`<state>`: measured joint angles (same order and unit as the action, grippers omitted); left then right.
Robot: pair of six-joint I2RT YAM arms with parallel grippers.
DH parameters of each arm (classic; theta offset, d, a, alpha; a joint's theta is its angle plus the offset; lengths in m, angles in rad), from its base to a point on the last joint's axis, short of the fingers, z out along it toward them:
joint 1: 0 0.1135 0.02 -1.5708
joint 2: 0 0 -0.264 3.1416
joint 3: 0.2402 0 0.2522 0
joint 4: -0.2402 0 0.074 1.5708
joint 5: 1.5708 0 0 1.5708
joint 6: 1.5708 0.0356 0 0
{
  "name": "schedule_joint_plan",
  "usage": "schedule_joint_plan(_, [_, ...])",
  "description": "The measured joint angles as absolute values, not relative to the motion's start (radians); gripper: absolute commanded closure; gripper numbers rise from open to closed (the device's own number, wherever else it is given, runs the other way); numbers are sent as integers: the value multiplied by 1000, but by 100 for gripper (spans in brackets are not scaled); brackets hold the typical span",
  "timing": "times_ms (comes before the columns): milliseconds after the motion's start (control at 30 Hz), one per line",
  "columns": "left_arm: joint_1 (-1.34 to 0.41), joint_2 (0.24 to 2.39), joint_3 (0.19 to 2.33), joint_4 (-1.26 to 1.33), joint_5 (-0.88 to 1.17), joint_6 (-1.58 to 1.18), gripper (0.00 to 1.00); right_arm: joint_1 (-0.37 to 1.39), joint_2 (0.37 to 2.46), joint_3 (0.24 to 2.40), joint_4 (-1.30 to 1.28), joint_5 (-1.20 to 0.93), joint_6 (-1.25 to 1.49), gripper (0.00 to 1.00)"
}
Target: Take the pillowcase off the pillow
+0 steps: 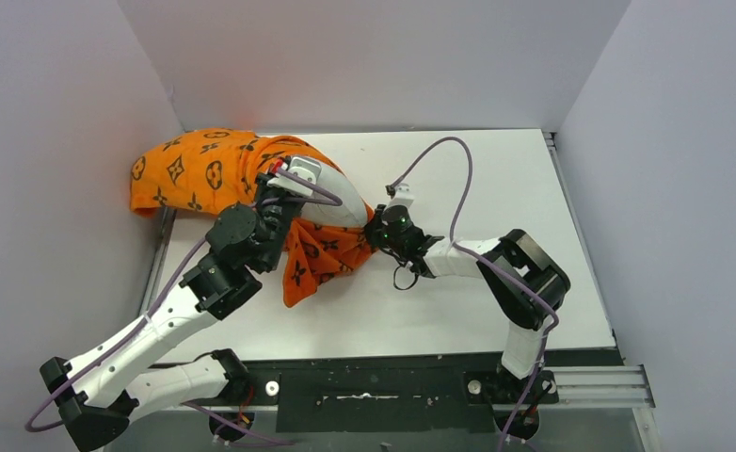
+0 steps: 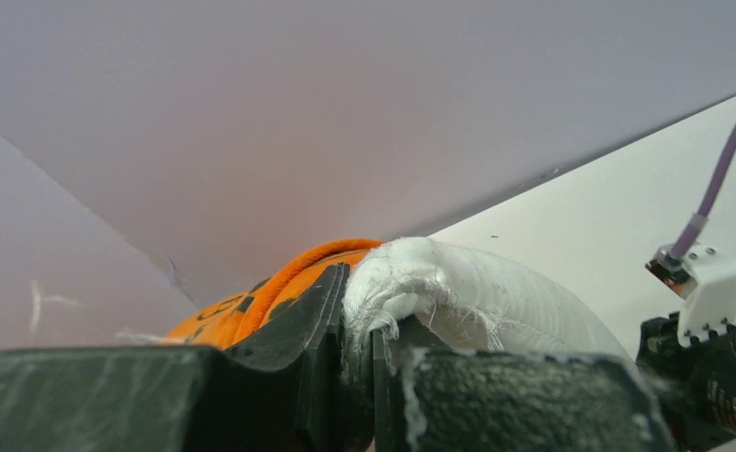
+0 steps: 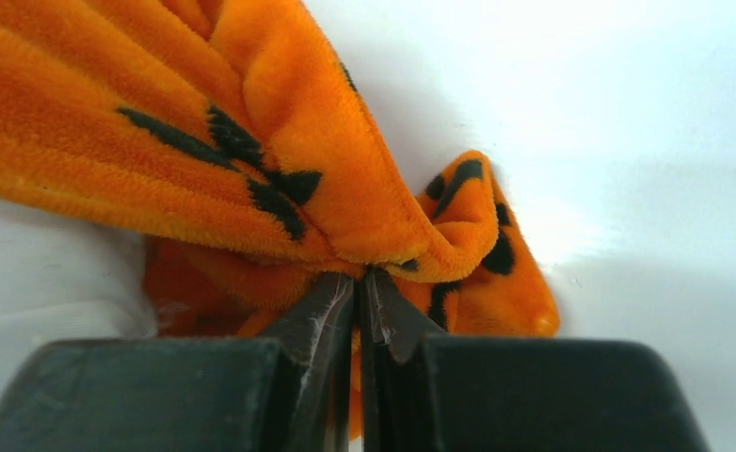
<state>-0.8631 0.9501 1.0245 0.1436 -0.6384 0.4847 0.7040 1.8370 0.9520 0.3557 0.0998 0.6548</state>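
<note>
Two tight pinches: your left gripper (image 2: 360, 325) clamps pillow (image 2: 482, 292), right gripper (image 3: 360, 287) pillowcase (image 3: 251, 141) beside it; thin hem could slip.

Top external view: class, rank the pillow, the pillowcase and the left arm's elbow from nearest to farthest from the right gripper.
1. The pillowcase: pinched in the right gripper.
2. The pillow: its bare white end lies just left of the gripper.
3. The left arm's elbow: far off at the bottom-left corner.
</note>
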Motion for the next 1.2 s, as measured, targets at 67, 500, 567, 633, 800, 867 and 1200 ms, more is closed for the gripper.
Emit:
schedule_joint_plan(67, [-863,960,1048,142,-643,499,100,712,1830,917,385,112,688,100])
schedule_joint_plan(500, [-869,980,1103,109,-659,539,100,710,1826,877,440,173,840,100])
schedule_joint_plan(567, [-869,998,1128,97,-658,544,100,713,1832,884,430,197,865,100])
schedule_joint_plan(633, [-869,1021,1156,83,-658,547,100,723,1847,907,406,232,888,100])
schedule_joint_plan(800, [-869,1080,1222,56,-660,559,100,765,1882,959,336,314,928,100])
schedule_joint_plan(867, [-869,1095,1240,46,-660,558,100,773,1880,952,333,329,929,100])
schedule_joint_plan(1200, [-864,1096,1263,148,-673,512,100,683,1549,641,382,175,813,12])
